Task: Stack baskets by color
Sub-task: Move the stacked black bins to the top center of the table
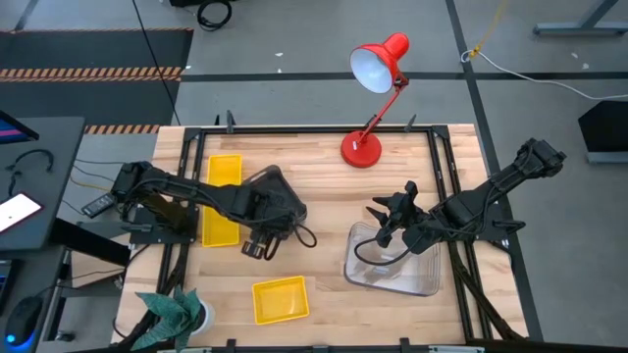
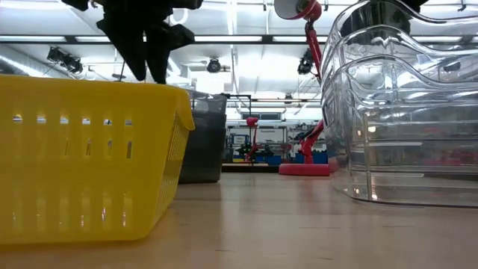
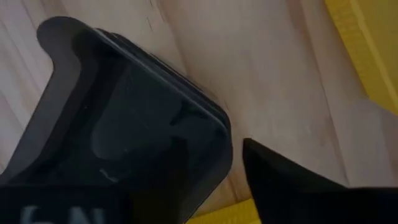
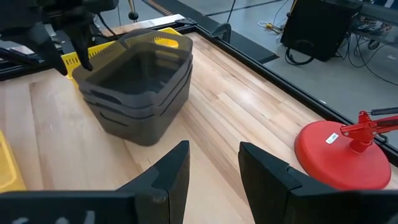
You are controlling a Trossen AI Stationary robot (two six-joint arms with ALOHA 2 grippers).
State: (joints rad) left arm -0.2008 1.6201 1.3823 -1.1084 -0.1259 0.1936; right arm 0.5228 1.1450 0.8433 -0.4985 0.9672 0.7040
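Note:
A stack of dark grey baskets stands on the wood left of the table's middle, nested one in another. My left gripper points down at the stack's rim, open. One finger is outside a corner with bare wood between them; the other is hidden. One yellow basket lies behind the left arm, another near the front edge. The clear baskets stand nested at the right. My right gripper hovers open above their far rim, empty.
A red desk lamp stands with its base at the far middle of the table. A teal plant sits at the near left corner. A black frame rail borders the tabletop. Bare wood lies between the grey and clear stacks.

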